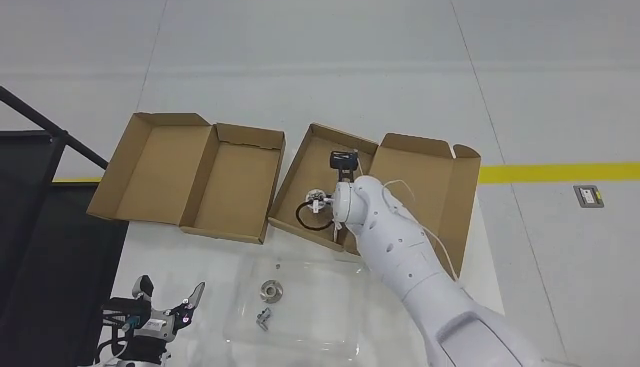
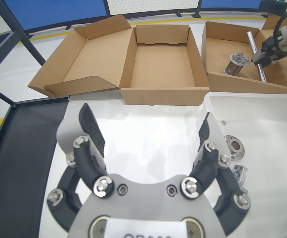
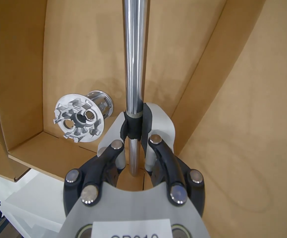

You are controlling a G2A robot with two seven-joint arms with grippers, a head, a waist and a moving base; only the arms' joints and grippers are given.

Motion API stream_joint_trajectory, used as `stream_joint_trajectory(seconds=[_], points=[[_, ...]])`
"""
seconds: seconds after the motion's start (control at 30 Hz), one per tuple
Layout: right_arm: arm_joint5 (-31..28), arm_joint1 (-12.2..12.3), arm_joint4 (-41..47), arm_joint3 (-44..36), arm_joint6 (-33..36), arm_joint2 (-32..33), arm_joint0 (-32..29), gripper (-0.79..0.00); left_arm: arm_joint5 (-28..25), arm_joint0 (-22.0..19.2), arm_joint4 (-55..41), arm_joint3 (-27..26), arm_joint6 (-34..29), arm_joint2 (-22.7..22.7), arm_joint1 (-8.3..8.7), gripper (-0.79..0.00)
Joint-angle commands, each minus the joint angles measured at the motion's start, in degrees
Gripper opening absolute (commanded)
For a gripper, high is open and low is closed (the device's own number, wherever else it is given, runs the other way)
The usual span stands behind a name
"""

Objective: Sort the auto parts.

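Two open brown cardboard boxes, the first box (image 1: 235, 182) at centre left of the top view, the second box (image 1: 315, 167) at centre; one clear plastic tray (image 1: 310, 312); one long shiny steel rod (image 3: 133, 50); one grey toothed metal hub (image 3: 79, 121); one round flanged steel ring (image 2: 234, 147); one small grey metal bracket (image 2: 240, 172).

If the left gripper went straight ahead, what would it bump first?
The front wall of the left cardboard box is straight ahead of the open left gripper, but the gripper's height over the table is unclear, so whether it would bump the box or pass above it can't be told.
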Motion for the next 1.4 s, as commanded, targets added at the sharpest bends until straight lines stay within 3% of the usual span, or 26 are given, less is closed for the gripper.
stream_joint_trajectory(seconds=[0.0,0.4,0.67,0.8,1.03,1.13,1.2,1.23,1.27,1.37], points=[[-0.1,-0.3,0.4,1.8,-0.5,0.0,0.7,-0.560,0.0,0.0,0.0,0.0,0.0,0.0,0.00,0.000],[-4.1,-0.6,2.8,5.2,-4.3,1.1,2.8,-0.582,0.0,0.0,0.0,0.0,0.0,0.0,0.00,0.000],[-8.3,1.5,3.5,-0.9,-8.2,3.7,0.6,-0.570,0.0,0.0,0.0,0.0,0.0,0.0,0.00,0.000],[-12.9,3.2,2.4,-11.8,-7.8,5.1,-4.3,-0.566,0.0,0.0,0.0,0.0,0.0,0.0,0.00,0.000],[-22.6,7.2,-3.9,-44.7,2.3,8.5,-20.7,-0.536,0.0,0.0,0.0,0.0,0.0,0.0,0.00,0.000],[-28.1,8.3,-4.1,-54.8,5.4,9.5,-26.4,-0.511,0.0,0.0,0.0,0.0,0.0,0.0,0.00,0.000],[-31.8,8.8,-3.6,-58.3,6.6,10.1,-28.6,-0.440,0.0,0.0,0.0,0.0,0.0,0.0,0.00,0.000],[-33.1,9.0,-3.6,-59.2,7.1,10.4,-29.2,-0.089,0.0,0.0,0.0,0.0,0.0,0.0,0.00,0.000],[-33.0,9.1,-3.6,-59.4,7.1,10.7,-29.5,0.000,0.0,0.0,0.0,0.0,0.0,0.0,0.00,0.000],[-33.0,9.1,-3.6,-59.4,7.1,10.7,-29.5,0.000,0.0,0.0,0.0,0.0,0.0,0.0,0.00,0.000]])
